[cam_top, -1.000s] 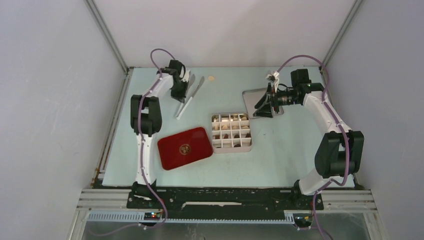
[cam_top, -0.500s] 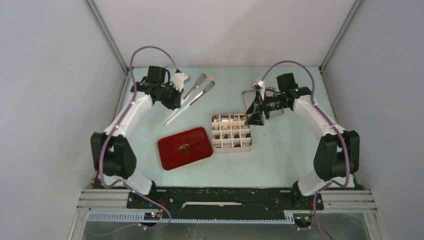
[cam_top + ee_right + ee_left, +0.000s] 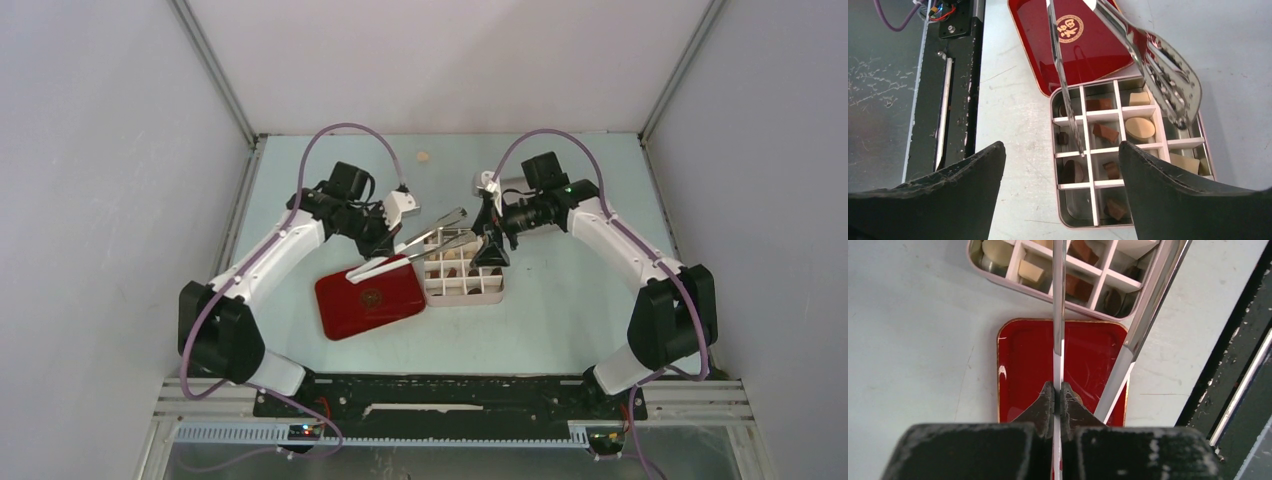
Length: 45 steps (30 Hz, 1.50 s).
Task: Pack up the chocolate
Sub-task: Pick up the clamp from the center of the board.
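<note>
The only marking is a round gold emblem (image 3: pixel 1069 26) at the middle of the red tray (image 3: pixel 1083 60), which lies on the tabletop (image 3: pixel 1013 100). In the right wrist view it shows a single gold figure inside a gold ring, Chinese in style. It looks like one character, but the strokes are too fine to read with certainty. In the top view the emblem is only a small gold spot on the red.

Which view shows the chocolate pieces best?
The right wrist view: the chocolate pieces lie close and separate in the divided box. The left wrist view shows only a few at its top edge, behind the tongs. The top view shows tiny specks.
</note>
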Motion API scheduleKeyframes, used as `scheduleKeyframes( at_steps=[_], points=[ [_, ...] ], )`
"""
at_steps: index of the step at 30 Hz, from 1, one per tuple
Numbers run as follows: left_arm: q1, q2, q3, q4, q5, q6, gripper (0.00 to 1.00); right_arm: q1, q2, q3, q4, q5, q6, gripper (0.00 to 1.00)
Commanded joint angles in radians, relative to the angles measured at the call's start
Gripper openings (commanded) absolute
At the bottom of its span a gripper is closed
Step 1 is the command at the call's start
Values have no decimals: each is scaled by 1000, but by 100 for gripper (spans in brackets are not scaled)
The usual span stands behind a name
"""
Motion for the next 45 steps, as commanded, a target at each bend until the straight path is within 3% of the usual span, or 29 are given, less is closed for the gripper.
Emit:
scheduleKeyframes(
  at_steps=[1,4,6,10,12,14,17,19,20,21,23,25,30,33,38,45],
  points=[
    [-20,-7,21,-8,79,28,0,21,-15,5,-1,-55,-47,83],
    [-26,17,43,-29,101,33,0,27,-12,6,-9,-82,-53,71],
    [-28,24,53,-30,118,29,0,32,-3,18,-22,-91,-54,55],
    [-30,24,73,-34,163,21,0,32,42,78,-103,-123,-81,2],
    [-30,15,74,-19,186,2,2,31,66,102,-139,-136,-95,0],
    [-29,-4,62,24,197,-37,12,23,81,116,-165,-164,-107,0],
    [-20,-69,-23,226,178,-214,49,-7,85,122,-193,-247,-117,0],
    [7,-126,-111,426,229,-368,67,-35,88,125,-202,-317,-115,0],
    [30,-128,-137,522,290,-463,93,-47,92,128,-209,-342,-113,0],
    [54,-116,-161,613,354,-582,99,-59,95,132,-216,-361,-115,0],
    [72,-105,-218,839,413,-781,100,-75,100,138,-236,-383,-125,0],
    [67,-87,-254,962,451,-896,100,-85,102,141,-249,-398,-133,0],
    [3,-58,-267,976,516,-925,100,-121,100,143,-230,-457,-94,0],
    [-19,-48,-297,1074,584,-1022,100,-146,107,143,-209,-488,-64,0],
    [-31,-40,-289,1025,603,-996,98,-189,123,143,-198,-559,-33,0],
    [-35,62,-175,761,683,-847,71,-207,127,144,-199,-564,-34,0]
  ],
)
